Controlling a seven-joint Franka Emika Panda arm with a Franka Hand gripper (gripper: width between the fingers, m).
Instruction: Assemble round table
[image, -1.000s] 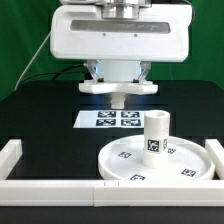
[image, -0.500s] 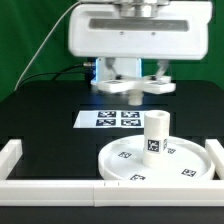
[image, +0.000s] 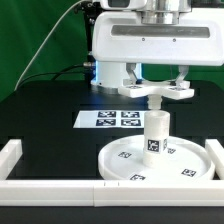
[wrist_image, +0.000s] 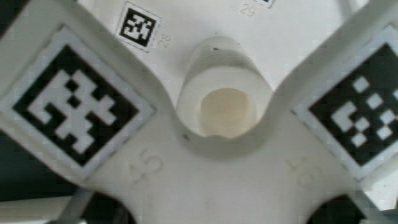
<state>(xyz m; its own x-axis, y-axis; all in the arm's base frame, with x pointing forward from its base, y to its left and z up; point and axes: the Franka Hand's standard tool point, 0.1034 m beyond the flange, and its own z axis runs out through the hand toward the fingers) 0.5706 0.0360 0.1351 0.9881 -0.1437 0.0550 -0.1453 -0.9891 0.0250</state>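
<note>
The large round disc (image: 125, 165) lies flat at the front right of the exterior view. The short cylindrical leg (image: 155, 135) stands upright on it. My gripper (image: 157, 84) is shut on the X-shaped cross base (image: 158, 93) and holds it level in the air just above the leg's top, its central stub pointing down. The fingers show below the white wrist housing. In the wrist view the cross base (wrist_image: 196, 170) fills the picture, with two tagged arms and the leg's top seen beyond it; the fingertips show at the bottom left and right there.
The marker board (image: 117, 119) lies on the black table behind the disc. A white rail (image: 50, 189) runs along the front, with raised corner pieces at the left (image: 12, 155) and the right (image: 216, 150).
My arm has moved toward the exterior view's right with the cross base in the gripper, from above the marker board to above the upright leg.
</note>
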